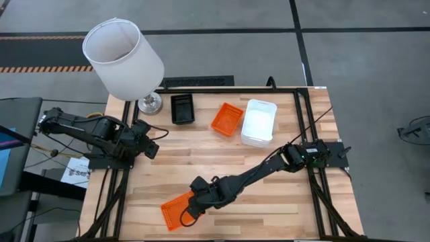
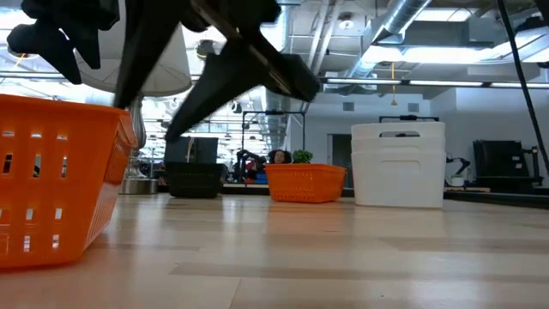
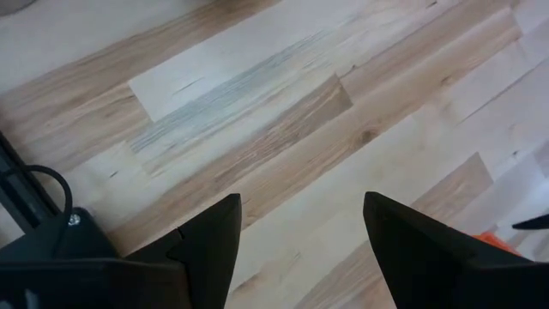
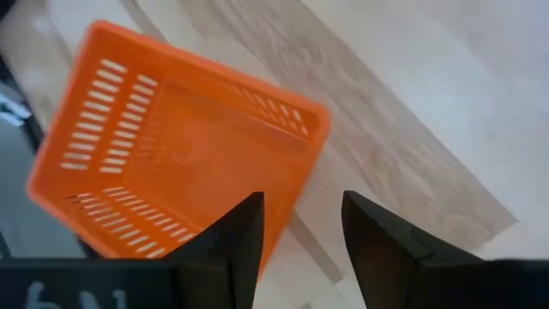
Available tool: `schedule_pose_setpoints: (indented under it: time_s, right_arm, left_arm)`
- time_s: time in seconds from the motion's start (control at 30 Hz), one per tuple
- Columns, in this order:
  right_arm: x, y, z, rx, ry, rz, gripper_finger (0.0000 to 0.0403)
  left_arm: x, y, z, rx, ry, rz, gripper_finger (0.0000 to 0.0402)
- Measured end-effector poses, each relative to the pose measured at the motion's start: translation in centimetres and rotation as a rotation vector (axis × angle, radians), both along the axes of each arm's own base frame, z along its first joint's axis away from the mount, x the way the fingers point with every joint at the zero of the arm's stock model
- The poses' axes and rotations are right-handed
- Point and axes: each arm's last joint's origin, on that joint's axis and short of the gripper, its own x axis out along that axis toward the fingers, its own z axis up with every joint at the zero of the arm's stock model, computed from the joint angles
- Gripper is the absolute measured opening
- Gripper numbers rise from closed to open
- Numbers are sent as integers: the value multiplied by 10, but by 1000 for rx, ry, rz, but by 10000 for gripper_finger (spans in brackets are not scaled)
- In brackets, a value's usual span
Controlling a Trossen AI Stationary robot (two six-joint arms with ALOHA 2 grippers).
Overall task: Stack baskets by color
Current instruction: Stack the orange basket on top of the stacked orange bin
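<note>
The right end effector [image 1: 190, 207] is shown at the near edge of the table [image 1: 222, 161], its arm stretched diagonally across the wood from the right-hand base. Its fingers [image 4: 232, 240] are parted, with bare table visible in the gap between them; nothing is gripped. One finger is seen at the rim of a near orange basket [image 4: 171, 154], though contact with it cannot be told. This basket lies open side up and askew at the table's front edge [image 1: 176, 208], and in the low view it fills the left side of the foreground [image 2: 60, 180].

The left end effector [image 1: 152, 142] is held over the left part of the table, near its own base. Its fingers [image 3: 214, 232] are partly open above bare planks, and nothing is held.

Along the far side of the table the other baskets are set out. A black basket [image 1: 182, 108] is placed just beside the lamp base; whether it is one basket or a nested stack cannot be told. A far orange basket [image 1: 226, 118] is turned at an angle between the black one and the white stack. The white baskets [image 1: 259, 122] are seen nested; in the low view stacked rims are visible [image 2: 397, 163]. A lamp [image 1: 123, 59] with a white cylindrical shade is placed at the far left corner.
</note>
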Motion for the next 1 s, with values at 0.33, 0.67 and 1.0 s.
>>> schedule_pose_setpoints:
  time_s: [0.33, 0.67, 1.0]
  right_arm:
    - [-3, 5, -12, 11, 3, -18, 179]
    - [-1, 5, -11, -5, -29, -32, 176]
    - [-5, 3, -27, -2, 2, -53, 173]
  left_arm:
    - [0, 0, 0, 1, 0, 1, 233]
    - [0, 0, 0, 0, -1, 3, 233]
    - [0, 0, 0, 15, 4, -23, 233]
